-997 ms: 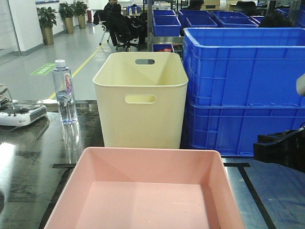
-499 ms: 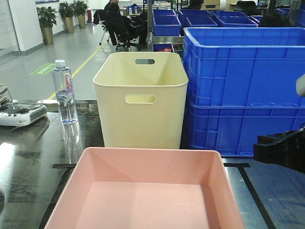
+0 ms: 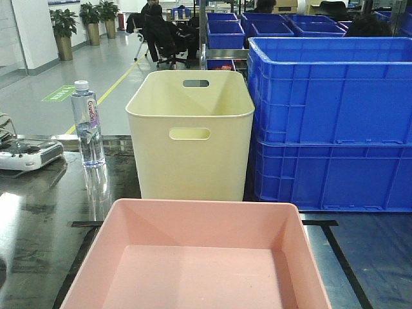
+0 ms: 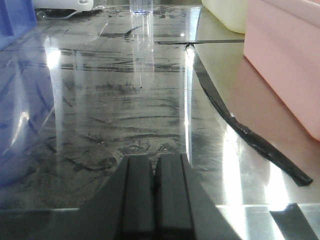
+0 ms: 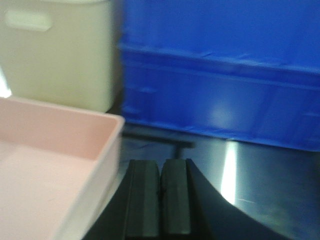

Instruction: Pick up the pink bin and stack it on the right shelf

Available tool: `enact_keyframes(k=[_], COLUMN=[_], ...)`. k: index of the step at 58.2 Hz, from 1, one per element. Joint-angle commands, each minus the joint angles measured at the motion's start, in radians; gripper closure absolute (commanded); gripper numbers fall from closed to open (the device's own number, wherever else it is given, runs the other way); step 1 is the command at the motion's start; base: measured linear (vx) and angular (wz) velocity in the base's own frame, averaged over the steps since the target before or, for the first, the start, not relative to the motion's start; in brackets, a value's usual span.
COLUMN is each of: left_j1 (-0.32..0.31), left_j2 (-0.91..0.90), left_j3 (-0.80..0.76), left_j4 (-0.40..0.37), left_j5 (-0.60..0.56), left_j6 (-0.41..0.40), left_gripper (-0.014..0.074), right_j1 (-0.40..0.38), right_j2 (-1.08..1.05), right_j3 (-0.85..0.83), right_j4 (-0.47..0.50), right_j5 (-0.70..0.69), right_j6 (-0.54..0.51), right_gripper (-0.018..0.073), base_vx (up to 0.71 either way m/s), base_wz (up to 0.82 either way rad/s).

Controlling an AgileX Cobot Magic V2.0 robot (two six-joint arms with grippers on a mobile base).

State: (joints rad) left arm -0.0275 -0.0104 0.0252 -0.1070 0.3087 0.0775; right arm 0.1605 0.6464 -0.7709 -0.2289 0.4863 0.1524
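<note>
The pink bin (image 3: 193, 257) fills the bottom centre of the front view, sitting empty on the dark glossy table top (image 3: 38, 225), inside black tape lines (image 3: 335, 241) stuck to that surface. Directly behind it, at mid-frame, stands a taller cream bin (image 3: 190, 135) with handle slots. To the right of the cream bin, 2 blue ribbed crates (image 3: 331, 122) are stacked. At the left edge a water bottle (image 3: 87, 123) stands upright beside a white handheld controller (image 3: 26, 153).

In the left wrist view, the left hand (image 4: 155, 195) sits at the bottom centre with its fingers pressed together on nothing, above the reflective surface; the pink bin's wall shows at the upper right.

In the blurred right wrist view, the right hand (image 5: 160, 200) is likewise closed and empty at the bottom centre, just right of the pink bin's corner.
</note>
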Motion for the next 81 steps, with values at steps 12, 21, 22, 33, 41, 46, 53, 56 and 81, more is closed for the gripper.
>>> enact_keyframes(k=[12, 21, 22, 33, 41, 46, 53, 56, 81], left_j1=[0.000, 0.000, 0.000, 0.000, 0.000, 0.000, 0.000, 0.000, 0.000], left_j2=[-0.006, -0.006, -0.006, -0.007, -0.004, -0.005, -0.005, -0.005, -0.005], left_j3=[0.010, 0.010, 0.010, 0.010, 0.010, 0.010, 0.010, 0.010, 0.010], left_j4=[-0.002, -0.002, -0.002, -0.002, -0.002, -0.002, -0.002, -0.002, -0.002], left_j5=[-0.076, -0.076, -0.076, -0.065, -0.056, -0.057, -0.057, -0.057, -0.057], left_j6=[-0.008, -0.008, -0.008, -0.008, -0.008, -0.008, -0.008, -0.008, -0.008], left_gripper=[0.0604, 0.0604, 0.0604, 0.0604, 0.0604, 0.0604, 0.0604, 0.0604, 0.0604], right_j1=[-0.249, -0.236, -0.233, -0.164, -0.111, -0.103, -0.103, -0.103, -0.103], right_j2=[-0.416, -0.582, -0.607, -0.675, -0.673, -0.670, -0.670, -0.670, -0.670], right_j3=[0.436, 0.705, 0.726, 0.801, 0.802, 0.802, 0.802, 0.802, 0.802], right_j4=[0.039, 0.210, 0.219, 0.187, 0.172, 0.183, 0.183, 0.183, 0.183], right_j5=[-0.267, -0.310, -0.313, -0.187, -0.261, -0.267, -0.264, -0.264, -0.264], right_j6=[-0.111, -0.222, -0.221, -0.224, -0.224, -0.223, -0.223, -0.223, -0.223], right_gripper=[0.0571, 0.0571, 0.0571, 0.0571, 0.0571, 0.0571, 0.0571, 0.0571, 0.0571], base_vx=[0.00, 0.00, 0.00, 0.00, 0.00, 0.00, 0.00, 0.00, 0.00], base_wz=[0.00, 0.00, 0.00, 0.00, 0.00, 0.00, 0.00, 0.00, 0.00])
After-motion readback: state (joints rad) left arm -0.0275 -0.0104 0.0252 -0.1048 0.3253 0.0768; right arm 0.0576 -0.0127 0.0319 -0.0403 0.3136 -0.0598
